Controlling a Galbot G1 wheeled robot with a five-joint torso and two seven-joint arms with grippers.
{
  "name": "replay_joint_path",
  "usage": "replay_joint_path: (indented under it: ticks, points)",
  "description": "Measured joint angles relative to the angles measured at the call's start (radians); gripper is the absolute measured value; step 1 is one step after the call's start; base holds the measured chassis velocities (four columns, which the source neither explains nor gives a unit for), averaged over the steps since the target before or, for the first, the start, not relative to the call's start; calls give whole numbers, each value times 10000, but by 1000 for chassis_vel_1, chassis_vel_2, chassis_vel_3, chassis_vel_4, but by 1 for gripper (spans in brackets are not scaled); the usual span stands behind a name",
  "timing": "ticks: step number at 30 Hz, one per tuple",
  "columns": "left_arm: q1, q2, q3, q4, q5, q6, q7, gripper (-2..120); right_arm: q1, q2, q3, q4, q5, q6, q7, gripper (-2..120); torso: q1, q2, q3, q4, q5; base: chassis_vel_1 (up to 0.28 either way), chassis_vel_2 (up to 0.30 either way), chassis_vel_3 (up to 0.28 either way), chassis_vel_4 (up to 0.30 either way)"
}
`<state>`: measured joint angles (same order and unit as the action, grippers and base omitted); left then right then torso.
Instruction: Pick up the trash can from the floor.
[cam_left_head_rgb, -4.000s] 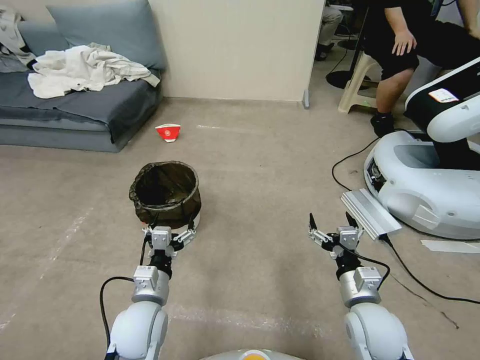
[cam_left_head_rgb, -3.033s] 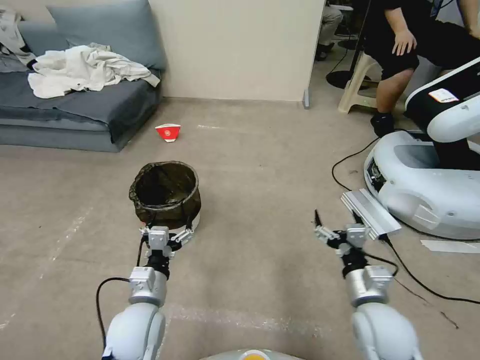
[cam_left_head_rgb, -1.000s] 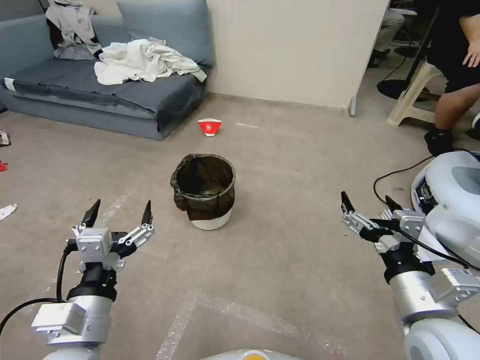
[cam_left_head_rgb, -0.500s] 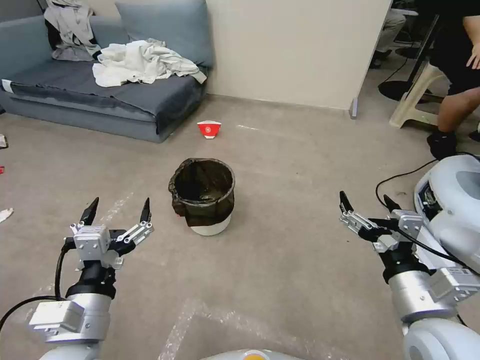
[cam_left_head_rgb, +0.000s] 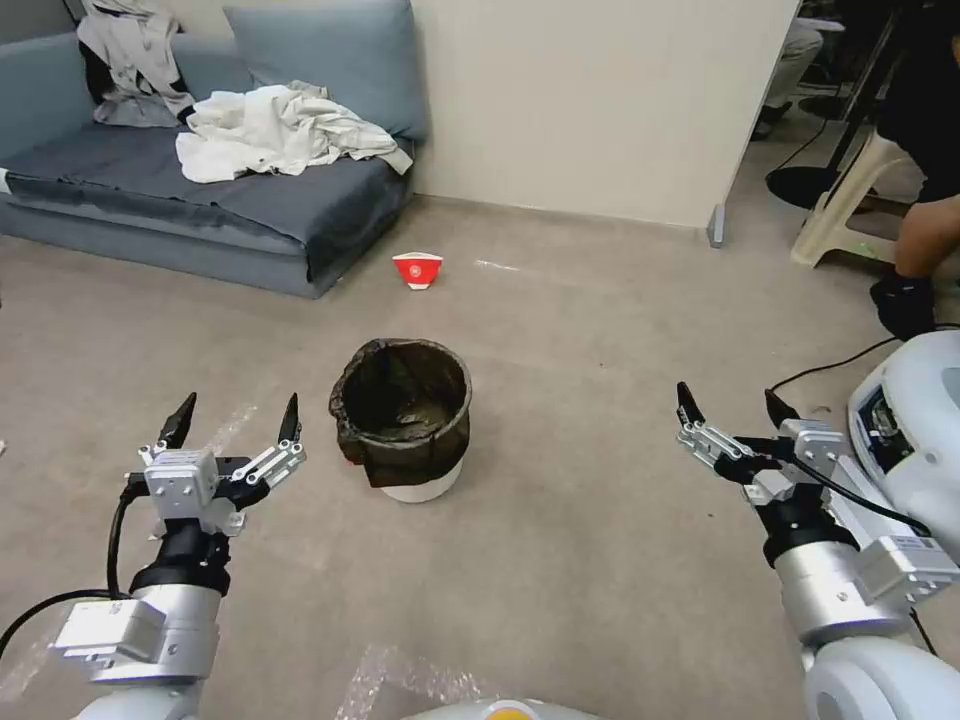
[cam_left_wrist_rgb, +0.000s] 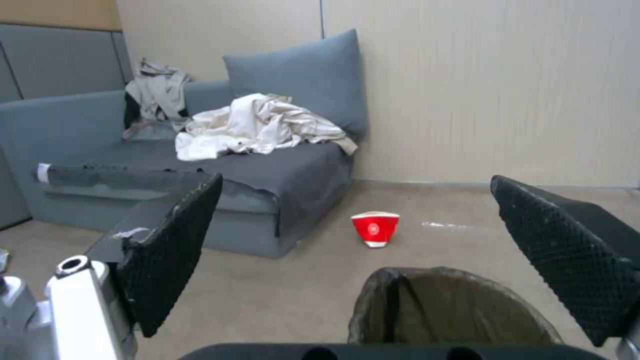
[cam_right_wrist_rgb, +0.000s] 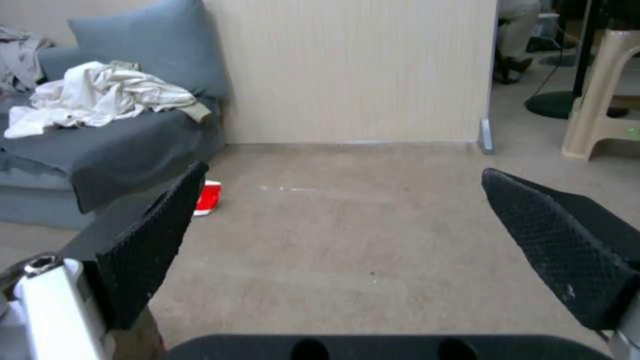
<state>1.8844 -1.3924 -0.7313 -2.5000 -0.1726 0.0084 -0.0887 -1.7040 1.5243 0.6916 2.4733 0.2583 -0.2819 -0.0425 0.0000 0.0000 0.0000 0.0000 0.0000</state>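
The trash can (cam_left_head_rgb: 403, 420), a small round white bin with a dark bag folded over its rim, stands upright on the beige floor (cam_left_head_rgb: 560, 340) in the middle of the head view. Its rim (cam_left_wrist_rgb: 453, 310) also shows low in the left wrist view. My left gripper (cam_left_head_rgb: 236, 418) is open, to the left of the can and apart from it. My right gripper (cam_left_head_rgb: 732, 405) is open too, well to the right of the can over bare floor. Nothing sits between either pair of fingers.
A red-and-white paper bowl (cam_left_head_rgb: 417, 270) lies on the floor beyond the can. A grey sofa (cam_left_head_rgb: 200, 200) with crumpled cloths stands at the far left. A white robot base (cam_left_head_rgb: 915, 400) with a black cable is close on the right, by a beige stool (cam_left_head_rgb: 850, 210).
The head camera has shifted and the whole scene slid. Both arms have spread wide apart. The left gripper, earlier right at the can's near side, now stands off to its left.
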Motion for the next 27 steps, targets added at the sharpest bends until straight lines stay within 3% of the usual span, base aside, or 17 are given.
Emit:
replay_joint_path:
  ticks: [6,18,21,27]
  points:
    - [-469,115,-50,2,-556,579,-216,100,-53,-4,-305,-13,-483,0,-26,100,0,0,0,2,-1,-99,112,97,-101]
    - [-1021,525,-155,207,-920,1064,-359,100,-102,-76,-448,-100,-510,149,16,100,1,0,1,0,0,-86,90,84,-88]
    - [-1608,1060,-157,718,-1502,1765,-557,100,-135,-208,-413,-144,-463,222,39,100,1,0,0,0,0,-10,8,19,-11]
    - [-2454,1676,68,1725,-2115,2357,-805,100,-170,-307,-383,-185,-344,329,38,100,1,0,0,-2,-3,0,0,0,0]
